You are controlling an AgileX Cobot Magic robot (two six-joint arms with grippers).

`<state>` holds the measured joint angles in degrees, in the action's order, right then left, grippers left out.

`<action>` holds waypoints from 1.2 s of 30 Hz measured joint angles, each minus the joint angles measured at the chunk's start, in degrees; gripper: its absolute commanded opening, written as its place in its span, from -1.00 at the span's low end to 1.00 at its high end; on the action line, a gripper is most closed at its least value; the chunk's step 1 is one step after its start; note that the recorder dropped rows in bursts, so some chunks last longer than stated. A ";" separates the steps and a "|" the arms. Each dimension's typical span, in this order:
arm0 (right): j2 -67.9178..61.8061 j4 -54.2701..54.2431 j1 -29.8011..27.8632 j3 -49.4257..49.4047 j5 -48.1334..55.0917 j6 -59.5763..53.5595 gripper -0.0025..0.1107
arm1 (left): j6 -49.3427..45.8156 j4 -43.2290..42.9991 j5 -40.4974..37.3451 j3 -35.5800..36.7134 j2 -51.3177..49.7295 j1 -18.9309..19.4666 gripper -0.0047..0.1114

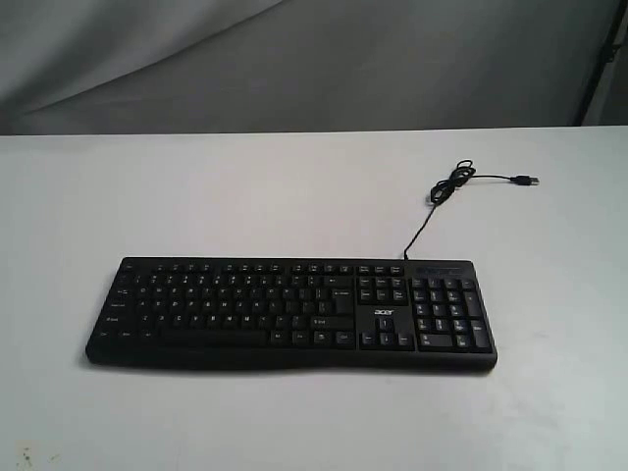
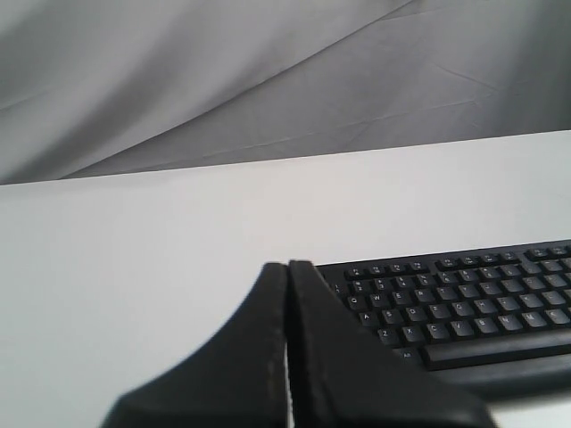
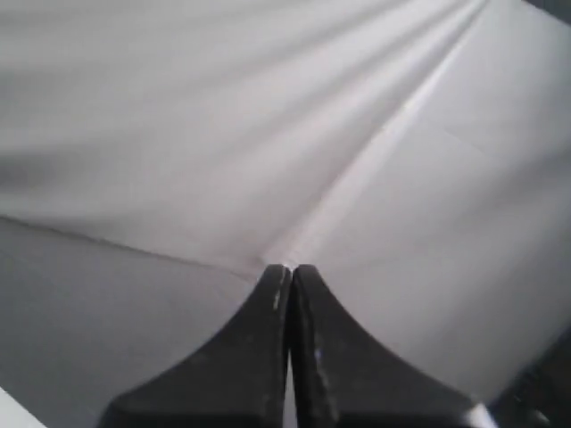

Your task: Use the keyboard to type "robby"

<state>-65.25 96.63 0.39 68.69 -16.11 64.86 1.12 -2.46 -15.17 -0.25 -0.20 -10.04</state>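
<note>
The black full-size keyboard (image 1: 291,313) lies flat on the white table, number pad to the right, with a small white acer logo. Its thin black cable (image 1: 447,193) runs back to a USB plug. Neither arm shows in the exterior view. In the left wrist view my left gripper (image 2: 287,265) is shut with nothing in it, and the keyboard (image 2: 464,308) lies beyond and to one side of its tips. My right gripper (image 3: 290,268) is shut too, empty, facing only grey cloth; no keyboard shows there.
The white table (image 1: 245,196) stretches wide around the keyboard. A creased grey cloth backdrop (image 1: 294,59) hangs behind its far edge. A dark stand (image 1: 601,59) rises at the far right.
</note>
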 measured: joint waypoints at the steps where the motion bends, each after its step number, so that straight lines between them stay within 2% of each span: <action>1: -1.01 1.38 0.51 0.22 3.34 0.11 -0.96 | 0.00 0.00 0.00 0.00 0.00 0.00 -0.92; 3: -2.77 2.90 2.21 0.37 13.72 0.23 -0.96 | 0.00 0.00 0.00 0.00 0.00 0.00 -0.92; 4: -4.20 3.34 4.49 0.62 26.78 -0.26 -0.96 | 0.00 0.00 0.00 0.00 0.00 0.00 -0.92; 5: -5.31 3.44 5.75 1.04 33.95 -1.78 -0.96 | 0.00 0.00 0.00 0.00 0.00 0.00 -0.92; 6: -8.60 0.64 7.85 3.12 47.55 -9.88 -0.96 | 0.00 0.00 0.00 0.00 0.00 0.00 -0.92; 7: -10.68 -2.47 8.32 4.69 52.08 -14.90 -0.96 | 0.00 0.00 0.00 0.00 0.00 0.00 -0.92; 9: -15.36 -16.46 8.54 10.61 60.27 -28.44 -0.96 | 0.00 0.00 0.00 0.00 0.00 0.00 -0.92; 10: -18.20 -31.88 7.65 15.12 62.95 -39.38 -0.96 | 0.00 0.00 0.00 0.00 0.00 0.00 -0.92; 11: -21.67 -55.01 6.16 21.18 65.69 -53.01 -0.96 | 0.00 0.00 0.00 0.00 0.00 0.00 -0.92; 12: -25.21 -80.31 4.40 26.73 70.48 -73.65 -0.96 | 0.00 0.00 0.00 0.00 0.00 0.00 -0.92; 13: -27.03 -98.22 3.84 29.02 75.34 -87.93 -0.96 | 0.00 0.00 0.00 0.00 0.00 0.00 -0.92; 15: -31.31 -129.63 5.04 30.17 83.44 -113.47 -0.96 | 0.00 0.00 0.00 0.00 0.00 0.00 -0.92; 16: -32.37 -138.08 7.94 29.50 84.37 -120.72 -0.96 | 0.00 0.00 0.00 0.00 0.00 0.00 -0.92; 20: -33.83 -138.20 16.36 26.22 79.82 -127.53 -0.96 | 0.00 0.00 0.00 0.00 0.00 0.00 -0.92; 22: -36.44 -136.29 22.94 24.30 77.89 -129.67 -0.96 | 0.00 0.00 0.00 0.00 0.00 0.00 -0.92; 27: -40.80 -137.00 34.28 23.46 74.77 -135.46 -0.96 | 0.00 0.00 0.00 0.00 0.00 0.00 -0.92; 32: -42.96 -137.36 41.03 23.46 69.55 -136.61 -0.96 | 0.00 0.00 0.00 0.00 0.00 0.00 -0.92; 36: -45.22 -136.59 43.54 23.46 68.59 -136.36 -0.96 | 0.00 0.00 0.00 0.00 0.00 0.00 -0.92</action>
<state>-110.47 -39.95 43.94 92.15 52.48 -71.51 1.12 -2.46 -15.17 -0.25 -0.20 -10.04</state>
